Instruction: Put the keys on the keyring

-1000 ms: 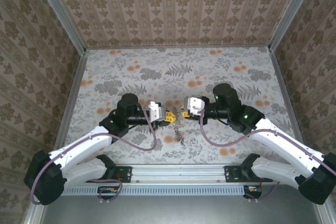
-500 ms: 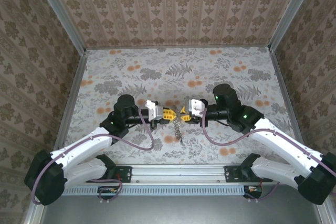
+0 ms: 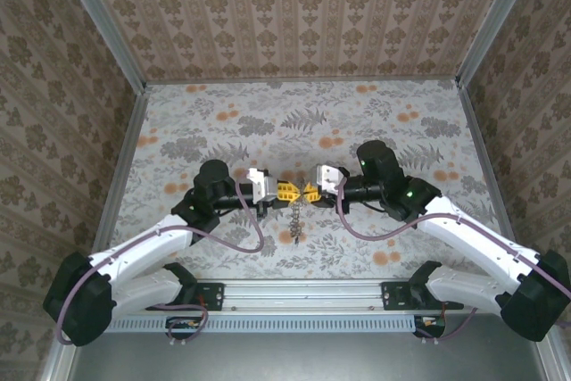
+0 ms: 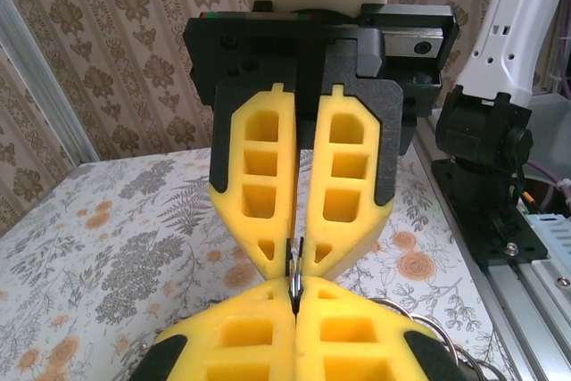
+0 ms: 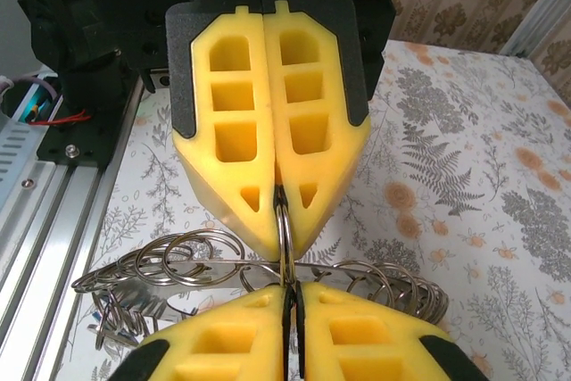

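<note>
Above the middle of the desk (image 3: 268, 122), raised off it, the left hand (image 3: 287, 191) and right hand (image 3: 310, 190) meet nose to nose, tips all but touching. Both are narrow. From the right wrist I see the left hand's yellow pads (image 5: 232, 131) closed flat on one thin loop of the keyring (image 5: 285, 229). The right hand's own pads are still slightly open around the same loop from the other side, with only the wire between them. The rest of the keyring sags below that pinch as a tangle of loops. From above it hangs as a short strand under the tips; whether its end reaches the desk I cannot tell.

My first worry is the hands themselves. They sit so close that any push forward jams pad into pad and could lever the wire out. Next is the grip: only the left hand is shut, on just the edge of a thin wire, so I judge a small twist or a pull apart could let it slide and drop the whole bunch. Once both grip, if one hand opens, the weight swings onto the other and may turn the loop out of line. Last, the keys: I cannot pick them out in the tangle, so I cannot tell whether any is threaded, and a stray loop could snag one.
</note>
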